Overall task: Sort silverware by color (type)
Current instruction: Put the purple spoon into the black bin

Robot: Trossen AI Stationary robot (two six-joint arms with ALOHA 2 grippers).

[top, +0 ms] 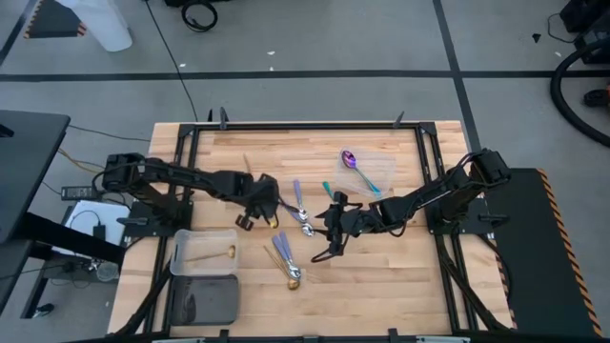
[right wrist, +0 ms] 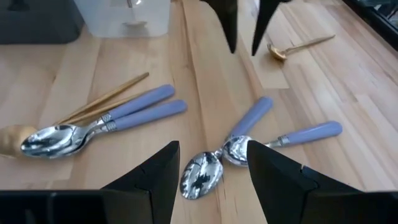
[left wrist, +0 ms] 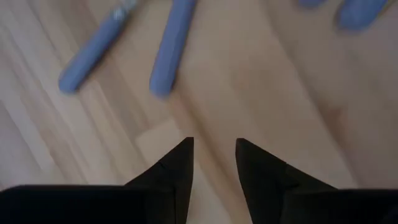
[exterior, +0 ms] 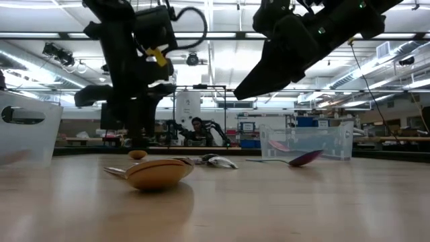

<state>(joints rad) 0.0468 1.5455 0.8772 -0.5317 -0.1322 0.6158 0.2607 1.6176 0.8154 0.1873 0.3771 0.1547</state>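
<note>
Hovering open and empty, right gripper should be centred over 2 crossed lavender spoons; left gripper slightly parted, empty.

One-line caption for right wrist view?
Right gripper open above two crossed lavender-handled spoons; left gripper hovers beyond.

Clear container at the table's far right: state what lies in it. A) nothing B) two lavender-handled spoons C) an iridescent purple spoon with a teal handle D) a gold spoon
C: the high view shows one purple spoon with a teal handle inside the clear container.
</note>
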